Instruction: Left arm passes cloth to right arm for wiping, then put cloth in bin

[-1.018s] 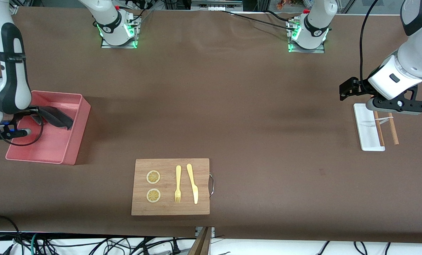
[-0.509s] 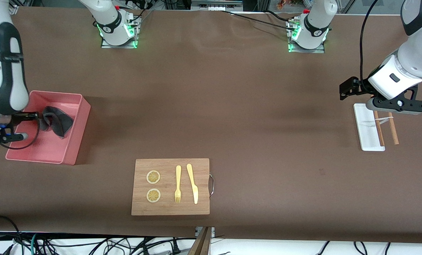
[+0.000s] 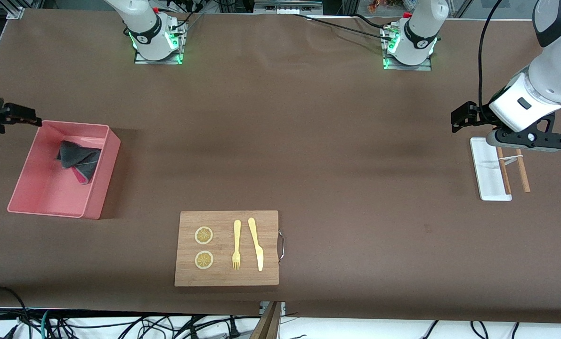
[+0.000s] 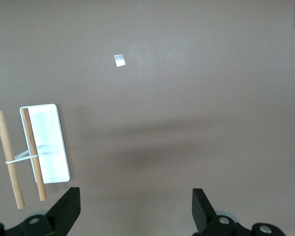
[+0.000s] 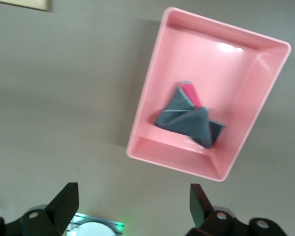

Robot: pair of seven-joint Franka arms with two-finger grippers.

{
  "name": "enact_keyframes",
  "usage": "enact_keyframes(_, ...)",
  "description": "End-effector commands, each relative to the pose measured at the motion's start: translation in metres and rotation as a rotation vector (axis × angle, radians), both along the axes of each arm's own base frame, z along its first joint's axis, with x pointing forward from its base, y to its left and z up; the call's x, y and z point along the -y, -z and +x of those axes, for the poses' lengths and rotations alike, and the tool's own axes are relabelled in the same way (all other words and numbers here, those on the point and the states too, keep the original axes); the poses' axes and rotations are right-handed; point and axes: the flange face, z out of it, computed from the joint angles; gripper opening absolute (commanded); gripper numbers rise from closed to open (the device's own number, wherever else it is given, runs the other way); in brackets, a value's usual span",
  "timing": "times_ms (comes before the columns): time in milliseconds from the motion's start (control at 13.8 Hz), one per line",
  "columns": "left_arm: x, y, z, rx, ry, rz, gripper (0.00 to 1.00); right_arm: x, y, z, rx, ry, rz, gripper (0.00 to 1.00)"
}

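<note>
The cloth point(image 3: 78, 159) lies crumpled in the bin point(image 3: 44, 197), bunched against the wall that faces the robots' bases, with a fold of it resting on the bin's floor (in the right wrist view point(image 5: 189, 119) it shows as a dark grey heap with a paler hem line).

The right gripper point(image 5: 132, 209) is up in the air, over the table beside the bin and its rim, with its two fingers spread wide and nothing between them; the cloth sits below it, well apart from the fingertips. In the front view a bit of black hardware of the right arm point(image 3: 7, 115) shows at the table's end, just beside the bin's corner.

The left gripper point(image 4: 133, 209) hangs with its fingers wide apart and empty, over bare table just beside a small white tray point(image 4: 45, 142). Two wooden sticks point(image 4: 19, 157), tied with a white band, lean across that tray's edge. The left arm point(image 3: 534, 101) waits there.

A wooden cutting board point(image 3: 227, 248) with two lemon slices point(image 3: 204, 247), a yellow fork point(image 3: 236, 245) and a yellow knife point(image 3: 256, 244) lies well apart from both grippers.
</note>
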Motion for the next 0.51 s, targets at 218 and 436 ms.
enact_keyframes(218,0.0,-0.008,0.0,-0.001,0.015,0.02,1.0,-0.08,-0.058,-0.011,0.064,0.132,-0.036,1.0)
enact_keyframes(436,0.0,-0.008,0.0,-0.001,0.015,0.02,1.0,-0.074,-0.088,-0.012,0.132,0.138,-0.059,1.0)
